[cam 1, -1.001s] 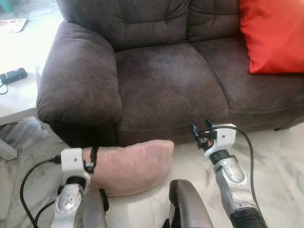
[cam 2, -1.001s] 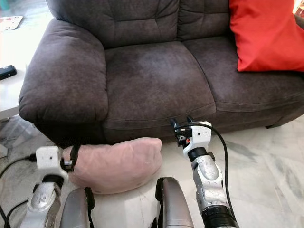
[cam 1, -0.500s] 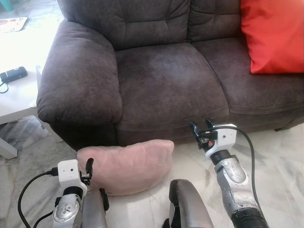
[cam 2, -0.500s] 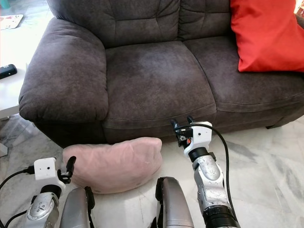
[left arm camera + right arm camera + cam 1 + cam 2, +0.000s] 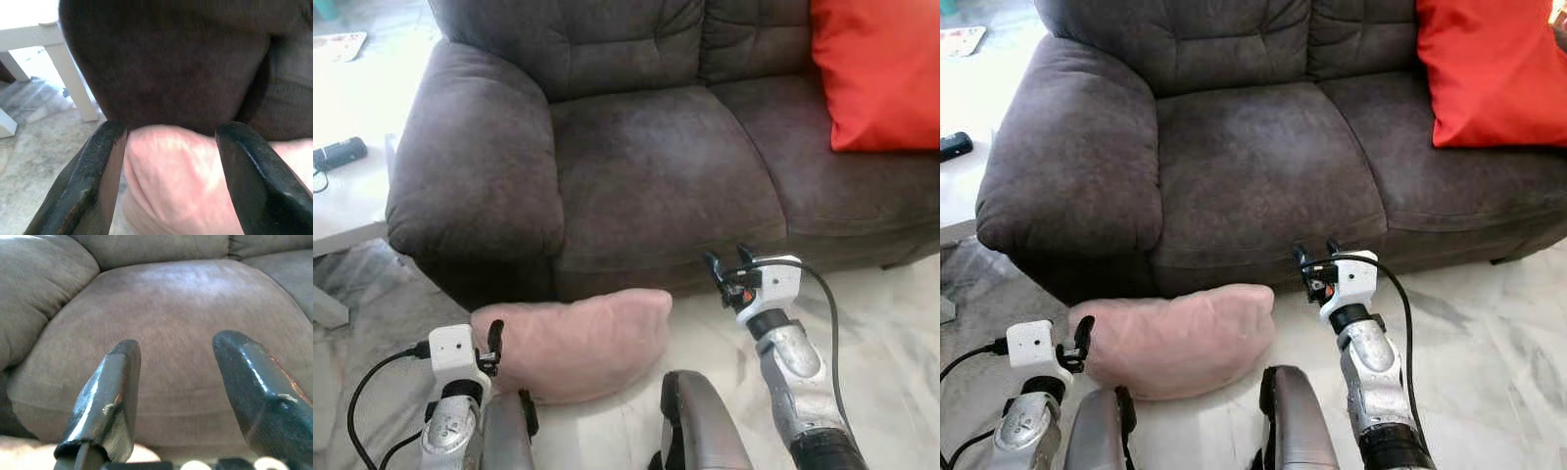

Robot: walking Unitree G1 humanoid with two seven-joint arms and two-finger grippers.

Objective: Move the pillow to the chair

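Note:
A pale pink pillow [image 5: 578, 338] lies on the floor against the front of the dark brown sofa [image 5: 656, 166]. My left gripper [image 5: 492, 338] is open at the pillow's left end. In the left wrist view the pillow [image 5: 181, 181] shows between the two black fingers [image 5: 93, 181], close in front of them, under the sofa's armrest [image 5: 166, 63]. My right gripper [image 5: 729, 264] is open and empty. It hangs above the floor just before the sofa's seat edge, right of the pillow. The right wrist view looks at the seat cushion [image 5: 186, 298].
A red cushion [image 5: 881, 69] leans on the sofa's right seat. A white low table [image 5: 342, 196] with a black device [image 5: 340, 154] stands at the left beside the armrest. The marble floor [image 5: 891, 333] lies to the right. Black cables trail from both wrists.
The left gripper has drawn back and down from the pillow's left end, where it stood higher a second ago. The pillow and the right arm have stayed put.

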